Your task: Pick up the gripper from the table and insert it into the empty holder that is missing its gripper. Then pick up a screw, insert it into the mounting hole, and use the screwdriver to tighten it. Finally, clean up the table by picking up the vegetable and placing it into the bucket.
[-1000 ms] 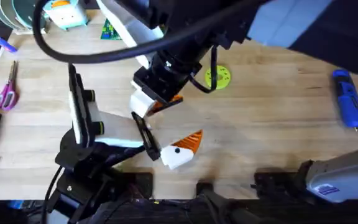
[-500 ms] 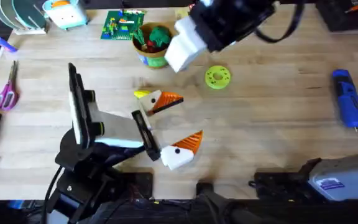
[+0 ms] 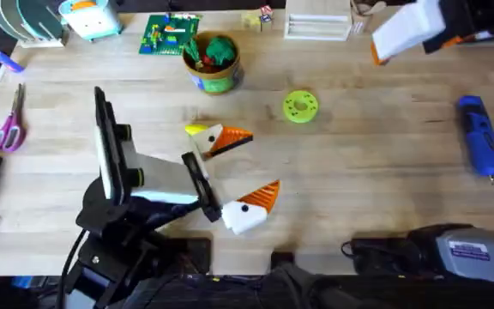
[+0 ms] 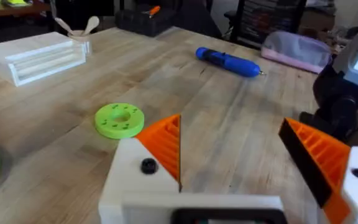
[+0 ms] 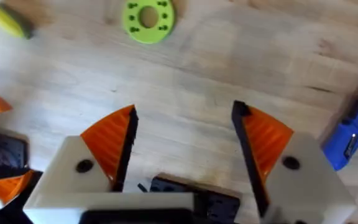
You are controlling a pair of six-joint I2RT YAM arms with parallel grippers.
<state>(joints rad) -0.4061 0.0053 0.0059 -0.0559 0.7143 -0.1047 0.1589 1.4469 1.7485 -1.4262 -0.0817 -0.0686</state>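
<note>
Right claw (image 5: 185,149): white body, orange ribbed pads, spread wide, empty; raised above the table (image 3: 376,163), at the far right in the overhead view (image 3: 406,34).
Left claw (image 4: 241,155): spread, empty, parked low over the table; both orange pads mounted, screw head visible in one white block.
Bucket (image 3: 213,62): beyond the left claw, well apart from the right claw; green and red toy pieces inside.
Screwdriver (image 3: 478,136): lying flat, just beside the right claw, untouched by either.
Lime-green disc (image 3: 300,106): between the two claws, flat on the table.
Vegetable (image 3: 197,130): yellow, lying on the table touching or just beside the left claw's far pad; not in the bucket.
Step judged in hand: mounting apparently done, tightening with the screwdriver pending, then clean-up.
Next move calls for: move over to the screwdriver, descent over it, closing on its narrow width.
</note>
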